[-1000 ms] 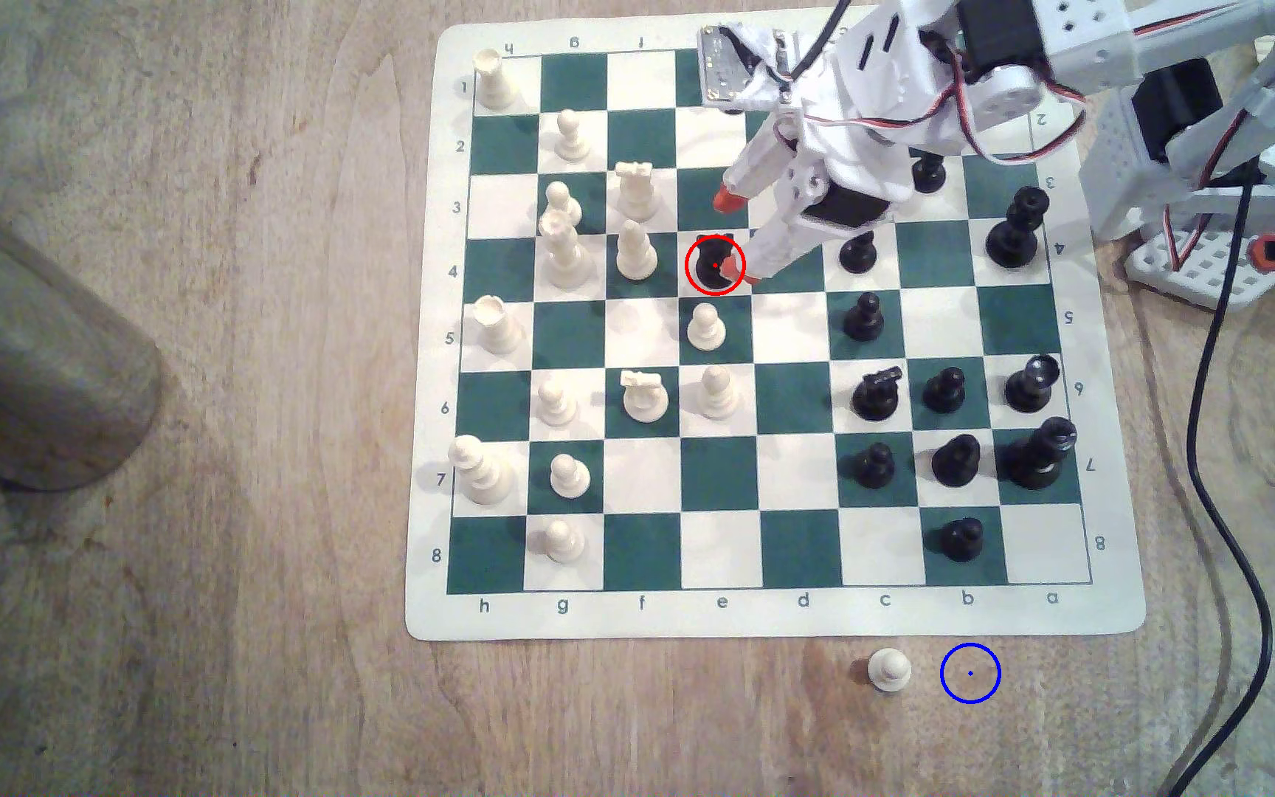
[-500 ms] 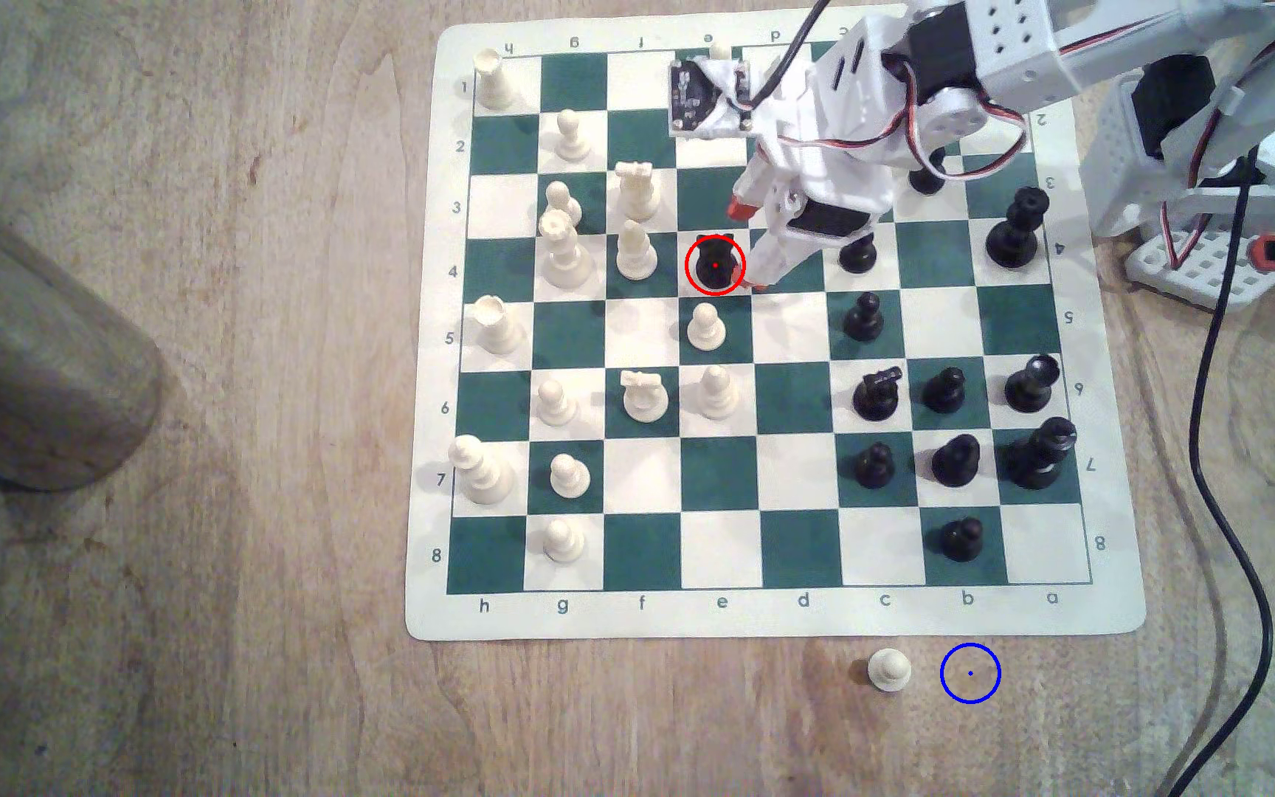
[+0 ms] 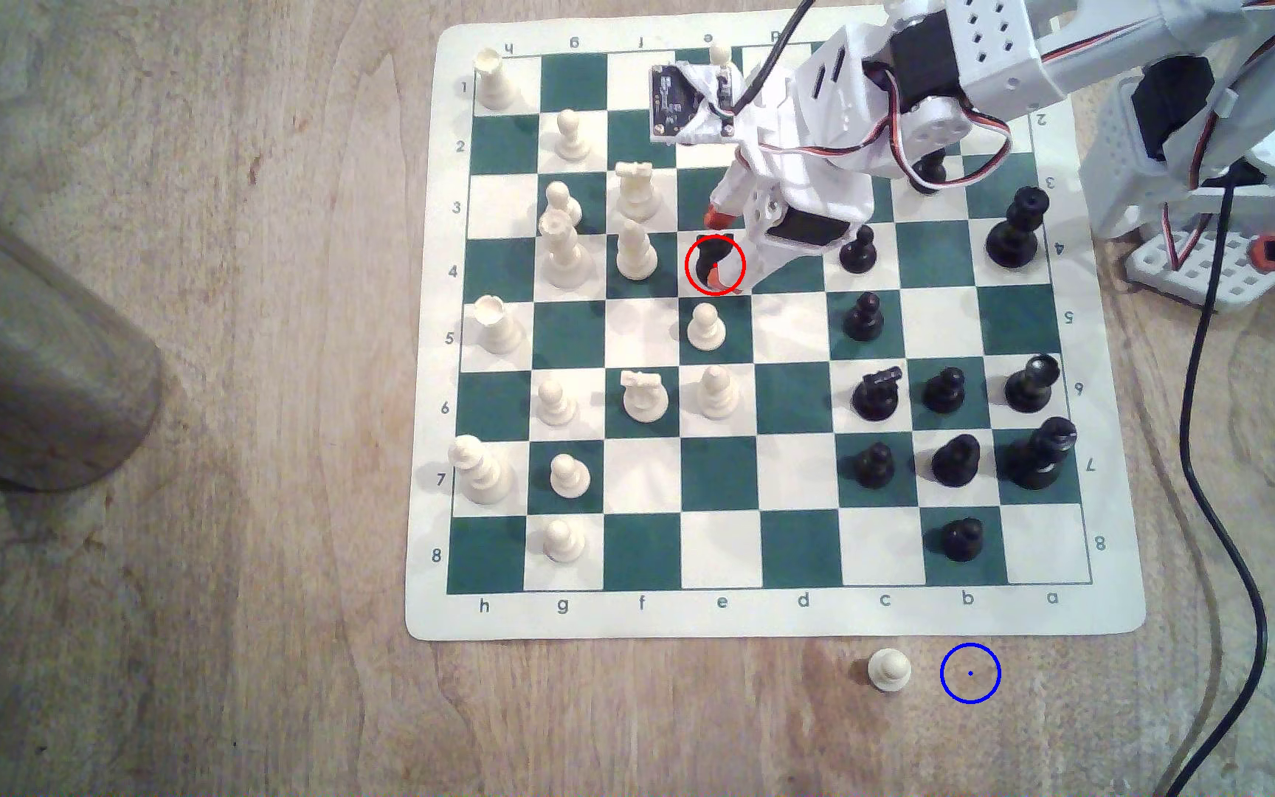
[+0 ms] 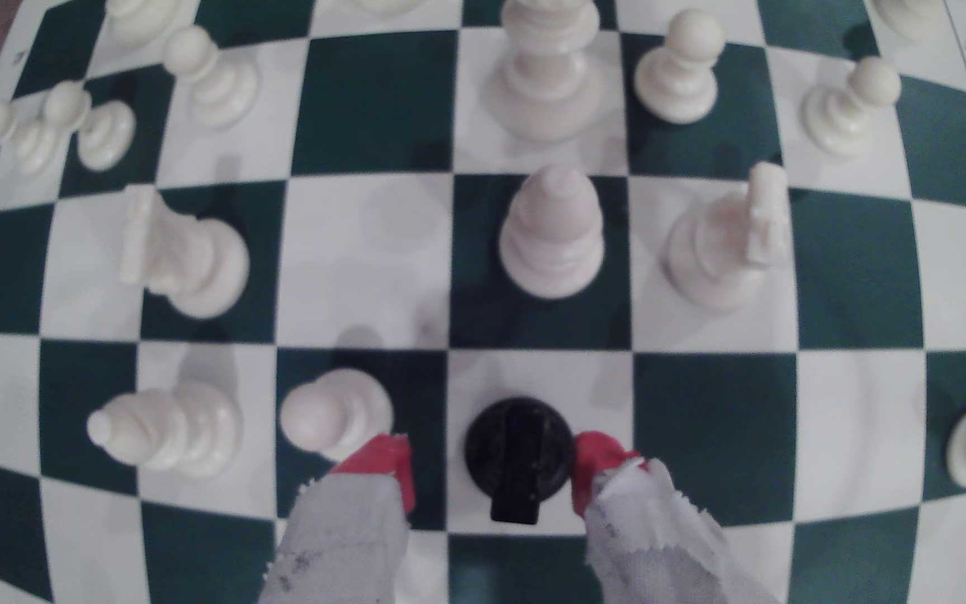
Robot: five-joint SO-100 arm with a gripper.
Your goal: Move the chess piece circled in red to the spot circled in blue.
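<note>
- Since a second ago I've brought the tool [image 3: 721, 249] further out over the board and lower, so its two red tips now stand either side of the black knight [image 3: 713, 264]; the knight itself hasn't shifted from its red-ringed white square.
- From the wrist camera the tool [image 4: 492, 464] is spread apart, not gripping: one red fingertip [image 4: 594, 459] looks to be touching or just beside the round body of the black knight [image 4: 518, 456], while the other fingertip [image 4: 385, 464] stands clear with a gap of green square between.
- My judgement of the step: I'm set to close. To do it well I'd centre the tool first, nudging away from the side with the gap so both tips meet the body together and the piece isn't shoved sideways.
- Grip low on the squat body rather than the jutting head, which would twist out.
- Watch the white pawn [image 4: 335, 415] just beside the free fingertip; I mustn't clip it while closing or lifting.
- Further off, the white bishop [image 4: 553, 232] stands one square ahead, well clear.
- Farthest, on bare bench beyond the board's edge, the blue ring [image 3: 970, 674] waits next to a lone white pawn [image 3: 888, 670]; lift straight up before travelling.
</note>
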